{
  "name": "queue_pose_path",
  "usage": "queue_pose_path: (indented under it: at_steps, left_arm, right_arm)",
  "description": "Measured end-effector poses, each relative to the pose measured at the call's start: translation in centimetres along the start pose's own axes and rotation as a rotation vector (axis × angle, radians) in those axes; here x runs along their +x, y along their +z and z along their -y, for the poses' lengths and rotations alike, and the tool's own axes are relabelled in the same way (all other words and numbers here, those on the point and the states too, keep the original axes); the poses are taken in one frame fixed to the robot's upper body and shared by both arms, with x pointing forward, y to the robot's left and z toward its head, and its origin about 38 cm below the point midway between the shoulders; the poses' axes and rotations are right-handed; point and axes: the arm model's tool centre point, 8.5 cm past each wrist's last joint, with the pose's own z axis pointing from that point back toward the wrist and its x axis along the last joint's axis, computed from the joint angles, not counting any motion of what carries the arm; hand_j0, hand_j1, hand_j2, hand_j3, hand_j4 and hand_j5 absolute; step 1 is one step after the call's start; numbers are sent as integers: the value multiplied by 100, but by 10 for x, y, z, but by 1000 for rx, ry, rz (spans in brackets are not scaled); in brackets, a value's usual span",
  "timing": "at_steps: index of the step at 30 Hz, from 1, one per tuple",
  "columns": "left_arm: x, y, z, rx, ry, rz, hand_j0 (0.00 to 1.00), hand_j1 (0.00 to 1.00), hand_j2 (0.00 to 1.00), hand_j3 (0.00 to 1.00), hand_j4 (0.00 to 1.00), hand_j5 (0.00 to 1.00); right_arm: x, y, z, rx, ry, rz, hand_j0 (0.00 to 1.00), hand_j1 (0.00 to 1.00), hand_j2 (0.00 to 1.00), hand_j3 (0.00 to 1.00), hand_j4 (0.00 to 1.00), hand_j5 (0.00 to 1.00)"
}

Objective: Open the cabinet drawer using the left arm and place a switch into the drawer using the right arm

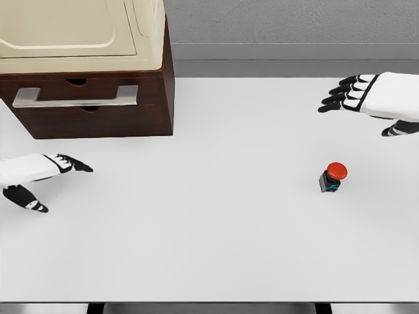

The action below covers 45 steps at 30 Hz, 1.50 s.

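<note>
Plainly not begun: cabinet drawer [88,111] shut flush in the dark wooden cabinet [163,85] at the far left of the white counter [209,248], silver bar handle [75,97] across its front. One cabinet, two drawer fronts, one handle, with two dark half-round notches above and below the bar. Cream-coloured top on the cabinet, cut off by the upper edge.

One switch [333,177], a red mushroom-head push button on a small black base, standing upright on the counter right of centre, well apart from the cabinet and from both hands. Probably light and rigid, a hard plastic body; dome likely smooth and rounded, so liable to slip or roll out of a pinch. Better hold judged to be across the squarer black base, thumb on one side and fingers on the other, low near the counter. It could topple or skid if nudged first.

Two hands. Left hand [46,171] low at the left edge, below and in front of the drawer, fingers [75,163] stretched forward and thumb spread away, holding nothing, clear of the handle. Right hand [370,95] high at the right edge, beyond the switch, fingers extended and loosely side by side, empty as well.

Handle likely stiff and easy to hook from beneath, given the gap behind the bar.
</note>
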Motion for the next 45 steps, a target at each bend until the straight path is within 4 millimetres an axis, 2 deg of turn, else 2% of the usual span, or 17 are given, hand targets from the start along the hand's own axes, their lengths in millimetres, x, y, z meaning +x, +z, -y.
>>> queue_pose_path:
  at_steps: [2, 4, 7, 9, 12, 15, 17, 21, 24, 26, 30, 37, 45]
  left_arm:
    - [1, -1, -3, 1, -7, 3, 100, 100, 100, 100, 100, 100]
    - [4, -2, -30, 34, -54, 9, 100, 100, 100, 100, 100, 100]
    - [20, -14, -45, 22, -108, 62, 100, 100, 100, 100, 100, 100]
    - [40, -26, -35, -16, -124, 127, 100, 100, 100, 100, 100, 100]
    - [65, -32, -36, -32, -160, 201, 100, 100, 100, 100, 100, 100]
    - [77, -18, -66, 15, -194, 219, 100, 100, 100, 100, 100, 100]
    - [87, 5, -118, 102, -256, 216, 100, 100, 100, 100, 100, 100]
    - [98, 22, -145, 165, -217, 254, 100, 100, 100, 100, 100, 100]
    - [108, 24, -142, 163, -172, 302, 100, 100, 100, 100, 100, 100]
    - [111, 21, -135, 154, -114, 335, 100, 100, 100, 100, 100, 100]
    - [113, 21, -135, 167, -25, 371, 100, 100, 100, 100, 100, 100]
    - [93, 19, -145, 160, 164, 162, 100, 100, 100, 100, 100, 100]
    - [77, 20, -145, 138, 255, 15, 100, 100, 100, 100, 100, 100]
  right_arm:
    - [0, 0, 0, -1, 0, 2, 100, 100, 100, 100, 100, 100]
    - [1, -1, -3, 4, -6, 5, 100, 100, 100, 100, 100, 100]
    - [0, -3, -11, 41, 7, -7, 100, 100, 100, 100, 100, 100]
    - [0, -7, -20, 79, 17, -13, 100, 100, 100, 100, 100, 100]
    - [6, -17, -40, 141, 3, 15, 100, 100, 100, 100, 100, 100]
    - [11, -24, -54, 185, 2, 33, 100, 100, 100, 100, 100, 100]
    - [13, -27, -60, 207, 6, 38, 100, 100, 100, 100, 100, 100]
    - [16, -31, -70, 247, 24, 44, 100, 100, 100, 100, 100, 100]
    - [19, -33, -73, 263, 33, 50, 100, 100, 100, 100, 100, 100]
    - [20, -35, -78, 282, 44, 50, 100, 100, 100, 100, 100, 100]
    - [21, -40, -82, 298, 63, 48, 100, 100, 100, 100, 100, 100]
    - [22, -54, -86, 295, 79, 56, 100, 100, 100, 100, 100, 100]
    - [13, -64, -99, 316, 70, 31, 100, 100, 100, 100, 100, 100]
